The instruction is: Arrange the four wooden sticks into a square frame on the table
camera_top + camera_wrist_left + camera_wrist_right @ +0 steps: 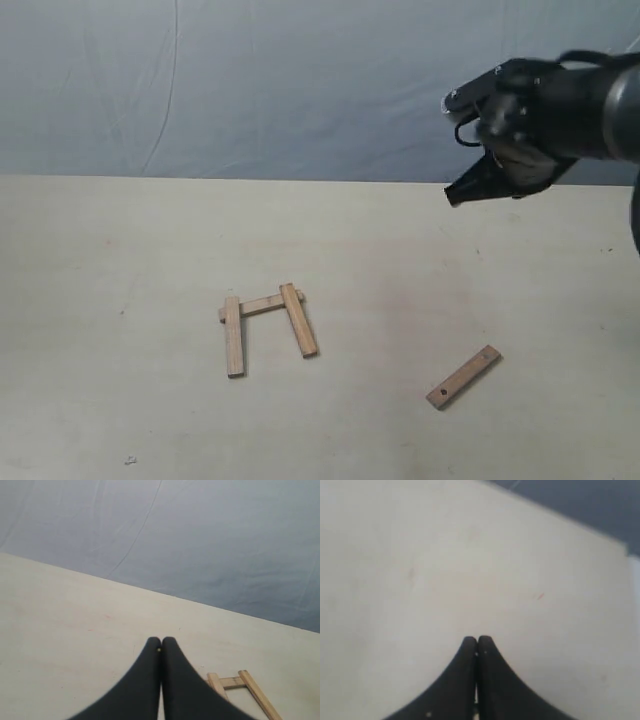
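The left gripper (161, 647) is outside the exterior view. Its wrist view shows its two dark fingers pressed together on nothing. That view's edge cuts off the three joined wooden sticks (235, 682), so only their far ends show. The right gripper (458, 195), likewise pressed together and empty, hangs in the air at the right, and its arm (600, 100) is cut off by the picture's edge. Its blurred wrist view shows only bare desk (120, 250) and some of the cloth behind it. In the exterior view the three sticks form a three-sided outline near the middle, with overlapping corners and the open side toward the near edge. The fourth wooden stick (463, 377) lies slantwise, well apart to the right, with bare desk all round it. A blue-grey cloth (250, 80) hangs behind the far edge.
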You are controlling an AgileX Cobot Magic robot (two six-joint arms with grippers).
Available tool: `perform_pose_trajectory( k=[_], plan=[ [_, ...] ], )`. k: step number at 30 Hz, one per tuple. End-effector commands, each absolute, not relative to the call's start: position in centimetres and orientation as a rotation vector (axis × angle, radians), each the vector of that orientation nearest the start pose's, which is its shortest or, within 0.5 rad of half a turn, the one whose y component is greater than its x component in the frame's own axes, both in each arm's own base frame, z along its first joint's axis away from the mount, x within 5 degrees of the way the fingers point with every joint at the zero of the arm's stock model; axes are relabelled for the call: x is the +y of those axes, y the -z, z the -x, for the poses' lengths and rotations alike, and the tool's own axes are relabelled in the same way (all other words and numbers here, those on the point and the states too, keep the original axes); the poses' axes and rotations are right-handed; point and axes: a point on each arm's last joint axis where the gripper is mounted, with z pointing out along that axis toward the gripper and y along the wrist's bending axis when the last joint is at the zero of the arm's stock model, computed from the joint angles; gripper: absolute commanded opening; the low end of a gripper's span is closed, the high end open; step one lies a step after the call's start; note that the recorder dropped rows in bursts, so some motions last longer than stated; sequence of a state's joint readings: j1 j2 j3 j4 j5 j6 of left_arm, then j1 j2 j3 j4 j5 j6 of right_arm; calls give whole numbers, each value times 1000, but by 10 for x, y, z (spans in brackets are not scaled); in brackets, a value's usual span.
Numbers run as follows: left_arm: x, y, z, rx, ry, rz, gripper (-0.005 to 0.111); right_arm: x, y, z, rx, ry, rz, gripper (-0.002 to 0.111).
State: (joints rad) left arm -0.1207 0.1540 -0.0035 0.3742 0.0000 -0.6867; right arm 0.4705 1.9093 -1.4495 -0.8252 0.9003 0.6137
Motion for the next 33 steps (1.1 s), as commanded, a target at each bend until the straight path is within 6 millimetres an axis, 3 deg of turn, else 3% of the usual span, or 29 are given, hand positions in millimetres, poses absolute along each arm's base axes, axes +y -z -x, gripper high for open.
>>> perform_pose_trajectory(
  k=[1, 3, 5, 9, 12, 17, 23, 27, 29, 30, 33],
  plan=[
    [-8, -204, -68, 1638, 332, 163, 0, 181, -227, -378, 2801, 135, 686, -1],
    [-8, -203, -68, 1640, 332, 164, 0, 206, -222, -376, 2772, -97, 735, 0],
    [-8, -203, -68, 1640, 333, 165, 0, 229, -216, -371, 2722, -222, 766, 7],
    [-8, -203, -68, 1640, 341, 174, 0, 268, -200, -363, 2654, -271, 850, 40],
    [-8, -203, -68, 1640, 341, 174, 0, 291, -187, -360, 2636, -278, 906, 48],
    [-8, -203, -68, 1640, 341, 174, 0, 315, -160, -368, 2662, -233, 931, 48],
    [-8, -204, -68, 1633, 354, 182, 0, 321, -123, -377, 2701, -210, 918, 48],
    [-8, -204, -68, 1632, 357, 185, 0, 320, -114, -377, 2717, -178, 932, 48],
    [-8, -204, -68, 1632, 357, 185, 0, 320, -114, -377, 2719, -177, 933, 26],
    [-8, -204, -68, 1632, 357, 185, 0, 320, -114, -378, 2714, -180, 931, 4],
    [-8, -203, -68, 1639, 353, 186, 0, 315, -121, -381, 2709, -188, 899, -1]
  ],
)
